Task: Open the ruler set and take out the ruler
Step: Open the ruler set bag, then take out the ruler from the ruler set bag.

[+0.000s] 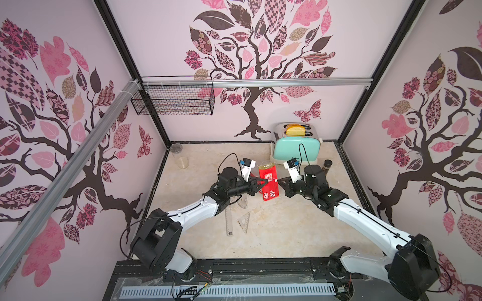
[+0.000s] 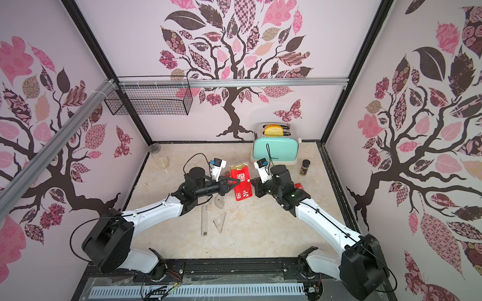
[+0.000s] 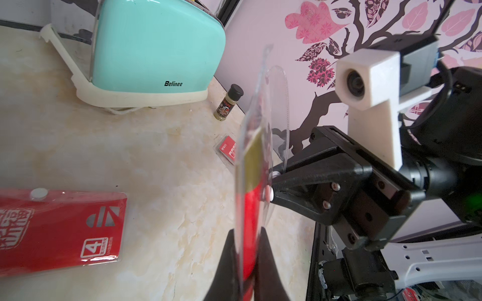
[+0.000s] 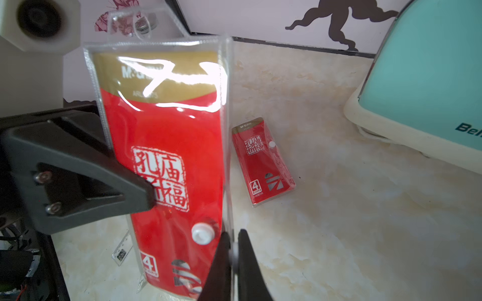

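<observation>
The ruler set (image 1: 268,172) (image 2: 241,187) is a red and gold pouch in clear plastic, held upright above the table's middle. My left gripper (image 1: 266,180) (image 3: 246,232) is shut on its left edge, seen edge-on in the left wrist view. My right gripper (image 1: 279,180) (image 4: 234,233) is shut on the clear flap beside the white snap (image 4: 202,233). A clear straight ruler (image 1: 229,221) (image 2: 204,221) lies flat on the table in front of the left arm. Beside it lie a clear triangle (image 1: 244,221) and a protractor (image 1: 242,203).
A mint toaster (image 1: 296,152) with bread stands at the back right, a spice bottle (image 1: 327,166) beside it. A second red pouch (image 4: 263,164) lies flat beyond the held one, a third (image 2: 298,185) by the right arm. A clear cup (image 1: 182,162) stands back left.
</observation>
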Tool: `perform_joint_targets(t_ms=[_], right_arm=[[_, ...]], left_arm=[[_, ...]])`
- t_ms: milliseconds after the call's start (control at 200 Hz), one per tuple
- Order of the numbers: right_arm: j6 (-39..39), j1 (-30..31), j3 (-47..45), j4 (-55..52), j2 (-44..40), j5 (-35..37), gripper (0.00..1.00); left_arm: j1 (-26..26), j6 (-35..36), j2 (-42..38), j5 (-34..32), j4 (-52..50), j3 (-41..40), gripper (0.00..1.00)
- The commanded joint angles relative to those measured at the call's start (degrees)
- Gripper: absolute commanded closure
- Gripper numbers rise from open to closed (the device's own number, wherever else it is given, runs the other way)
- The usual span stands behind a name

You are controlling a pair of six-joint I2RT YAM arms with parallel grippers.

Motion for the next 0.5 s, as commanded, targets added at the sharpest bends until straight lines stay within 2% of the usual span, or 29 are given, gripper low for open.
perform_joint_targets(t_ms=[0,35,120,280,410,440,495], right_arm=[[1.7,-2.1,0.7,1.6,-2.1,-5.2,1.0],[2.1,-2.7,0.8,1.1,-1.8,-5.3,1.0],[2.8,-3.9,1.2,-0.2,-1.0,-5.7,1.0],[4.4,-4.1,2.1,-2.1,-0.2,-6.1,1.0],[6.6,-4.1,2.5,-2.4,1.1,-6.4,1.0],[6.8,-4.1,2.3,-1.9,1.4,-6.9,1.0],[7.4,-4.1,2.0,-0.4,2.1,-7.5,1.0]], left_arm=[[2.1,0.8,3.7,-3.4,-2.0,1.7,0.72],[2.2,0.8,4.3,-3.5,-2.0,2.2,0.65],[2.6,0.7,5.4,-3.7,-1.9,2.9,0.58],[3.6,0.8,3.9,-6.3,-3.5,1.8,0.52],[3.3,1.7,-0.4,-8.6,-7.7,0.6,0.55],[2.9,1.6,-1.7,-8.7,-8.0,0.2,0.57],[1.6,2.0,-3.7,-9.1,-9.1,0.3,0.68]])
